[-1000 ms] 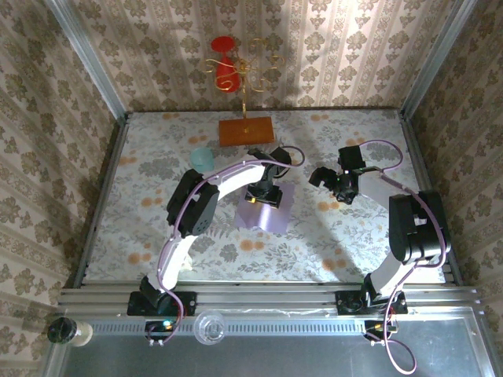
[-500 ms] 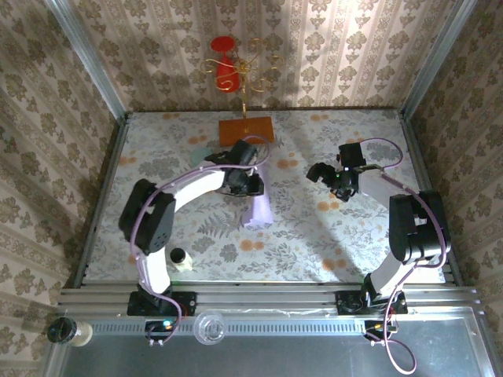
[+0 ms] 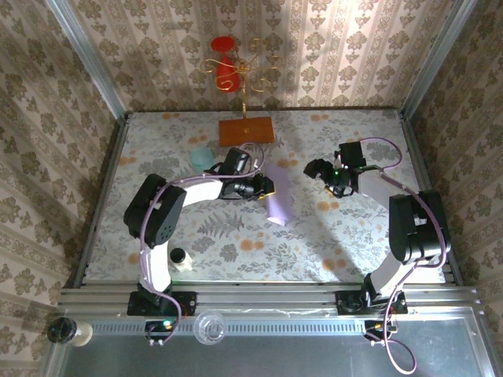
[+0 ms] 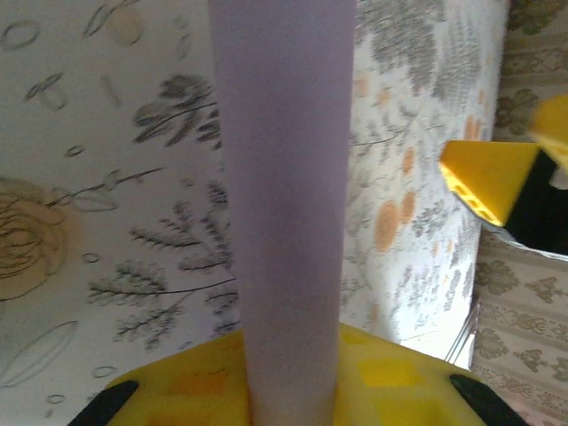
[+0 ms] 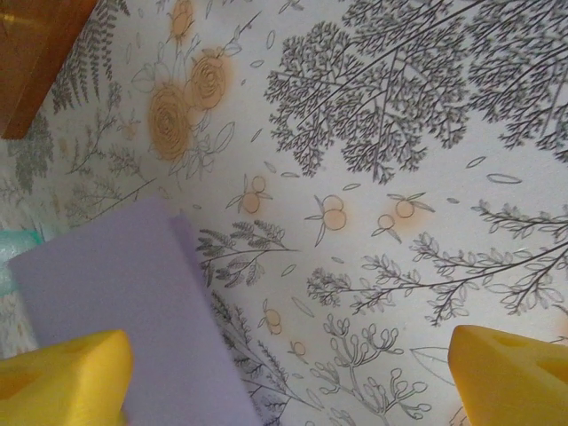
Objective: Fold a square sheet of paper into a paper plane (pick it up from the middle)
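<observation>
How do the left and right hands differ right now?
The left hand is shut on the square sheet of paper, which droops from it; the right hand is open and empty. The left hand is over mid-table; the right hand sits to the paper's right, apart from it. Both have yellow fingers.

Floral bench [image 3: 354, 236]: wooden board [image 3: 246, 130] at the far edge, teal cup [image 3: 201, 158] near it, small bottle [image 3: 179, 258] toward the near-left corner.
</observation>
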Motion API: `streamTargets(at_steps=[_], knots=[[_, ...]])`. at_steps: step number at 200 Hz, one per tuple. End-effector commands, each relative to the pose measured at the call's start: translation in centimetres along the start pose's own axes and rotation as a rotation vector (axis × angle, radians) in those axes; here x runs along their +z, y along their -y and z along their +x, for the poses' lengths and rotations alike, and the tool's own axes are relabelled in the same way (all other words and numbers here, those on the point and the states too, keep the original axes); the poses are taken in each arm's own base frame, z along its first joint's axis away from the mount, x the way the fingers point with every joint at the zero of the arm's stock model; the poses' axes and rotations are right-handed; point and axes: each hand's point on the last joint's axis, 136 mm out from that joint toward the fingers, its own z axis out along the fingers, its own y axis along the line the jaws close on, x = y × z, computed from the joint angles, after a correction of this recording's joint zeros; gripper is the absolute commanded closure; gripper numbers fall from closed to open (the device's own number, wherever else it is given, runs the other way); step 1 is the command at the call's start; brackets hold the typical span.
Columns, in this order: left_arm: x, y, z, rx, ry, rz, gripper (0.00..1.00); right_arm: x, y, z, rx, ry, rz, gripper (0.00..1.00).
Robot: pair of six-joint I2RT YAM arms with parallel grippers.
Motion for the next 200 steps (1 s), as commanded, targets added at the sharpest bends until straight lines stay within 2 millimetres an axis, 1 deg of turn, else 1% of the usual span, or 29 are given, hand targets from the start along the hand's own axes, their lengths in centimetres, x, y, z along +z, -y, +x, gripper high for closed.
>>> streamTargets(at_steps=[1, 8, 20, 41, 48, 58, 64, 70, 82, 105, 136, 159, 182, 200], knots=[[0.0, -0.6, 0.4, -0.002, -0.016, 0.004, 0.76, -0.3, -0.9, 1.0, -0.015, -0.024, -0.041, 0.09], [0.0, -1.4, 0.2, 0.006, -0.003, -0.035, 0.76, -0.2, -1.0, 1.2, -0.019, -0.032, -0.043, 0.1], [-0.1, -2.5, 0.7, 0.013, -0.013, -0.086, 0.76, -0.1, -1.3, 1.6, -0.03, -0.045, -0.049, 0.13], [-0.4, -4.2, 1.5, 0.03, -0.04, -0.162, 0.77, 0.0, -1.6, 2.4, -0.048, -0.069, -0.051, 0.21], [-0.5, -4.6, 1.7, 0.038, -0.048, -0.177, 0.77, 0.1, -1.7, 2.6, -0.052, -0.078, -0.05, 0.25], [-0.6, -5.0, 2.0, 0.045, -0.061, -0.194, 0.8, 0.2, -2.1, 3.3, -0.069, -0.095, -0.059, 0.34], [-0.6, -5.2, 2.2, 0.052, -0.067, -0.202, 0.8, 0.4, -2.3, 3.7, -0.081, -0.106, -0.061, 0.4], [-0.7, -5.3, 2.3, 0.056, -0.071, -0.206, 0.81, 0.5, -2.5, 4.2, -0.094, -0.112, -0.06, 0.43], [-0.7, -5.5, 2.4, 0.062, -0.073, -0.213, 0.82, 0.9, -3.1, 5.6, -0.122, -0.138, -0.064, 0.46], [-0.8, -5.6, 2.4, 0.074, -0.076, -0.222, 0.82, 1.9, -4.2, 8.3, -0.157, -0.202, -0.069, 0.57], [-0.7, -5.9, 2.4, 0.082, -0.084, -0.243, 0.82, 3.6, -5.5, 11.0, -0.192, -0.27, -0.079, 0.67], [-0.7, -6.1, 2.3, 0.082, -0.086, -0.248, 0.82, 4.9, -6.2, 12.4, -0.206, -0.317, -0.079, 0.75], [-0.7, -6.2, 2.4, 0.082, -0.086, -0.255, 0.82, 6.0, -6.4, 13.2, -0.21, -0.356, -0.068, 0.87], [-0.6, -6.5, 2.4, 0.079, -0.09, -0.259, 0.82, 6.5, -6.5, 13.5, -0.211, -0.374, -0.069, 0.91]])
